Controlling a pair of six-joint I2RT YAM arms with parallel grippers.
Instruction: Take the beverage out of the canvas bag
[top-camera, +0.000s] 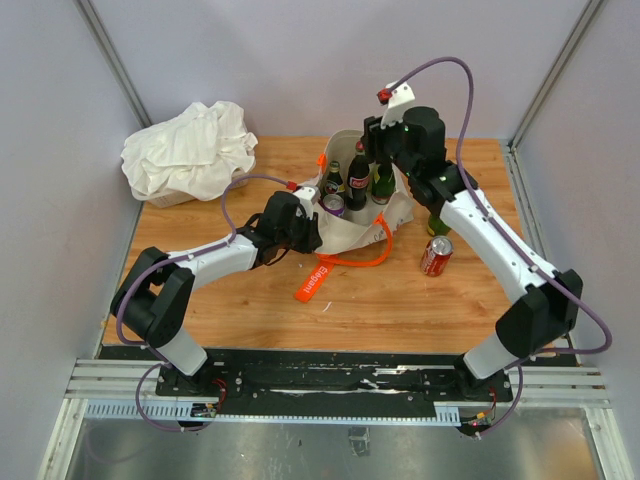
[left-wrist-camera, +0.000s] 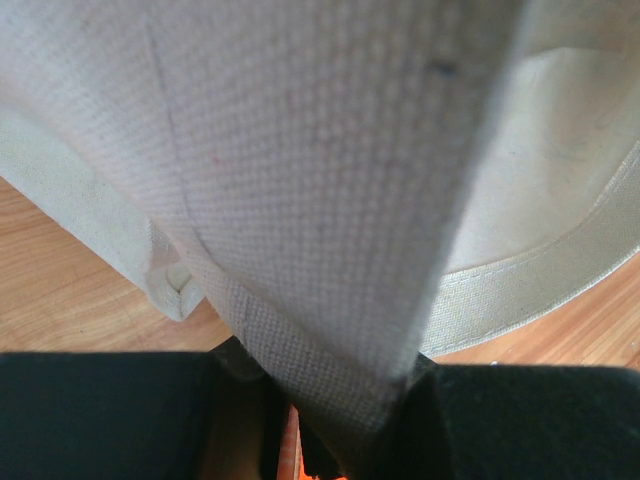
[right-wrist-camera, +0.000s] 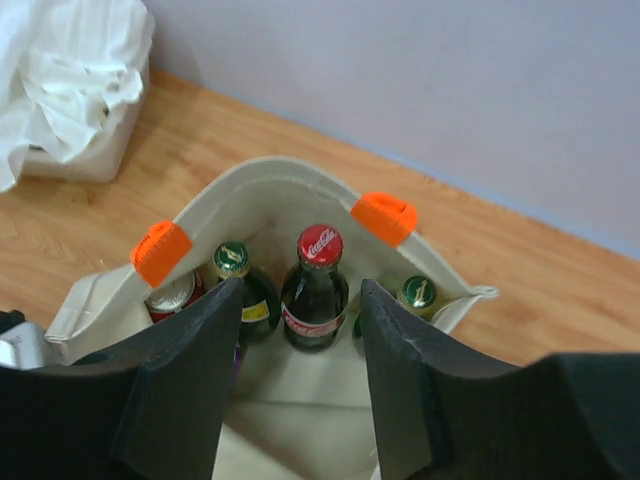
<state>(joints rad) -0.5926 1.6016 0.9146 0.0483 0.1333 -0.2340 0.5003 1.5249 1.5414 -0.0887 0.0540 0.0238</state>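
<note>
The beige canvas bag (top-camera: 362, 222) with orange handles (right-wrist-camera: 384, 216) stands open at the table's middle back. In it are a Coca-Cola bottle (top-camera: 358, 182) with a red cap, two green bottles (top-camera: 334, 179) (top-camera: 384, 183) and a can (top-camera: 333, 205). My left gripper (top-camera: 309, 230) is shut on the bag's near-left rim; its wrist view is filled with canvas (left-wrist-camera: 320, 180) pinched between the jaws (left-wrist-camera: 335, 400). My right gripper (top-camera: 376, 140) is open above the bag. In its wrist view the jaws (right-wrist-camera: 300, 286) stand either side of the cola bottle (right-wrist-camera: 316, 300), above it and not touching.
A red can (top-camera: 437, 256) lies on the table right of the bag, with a green bottle (top-camera: 437, 222) partly hidden behind my right arm. A white cloth bundle (top-camera: 188, 150) sits on a box at the back left. An orange strap (top-camera: 340, 262) trails forward from the bag.
</note>
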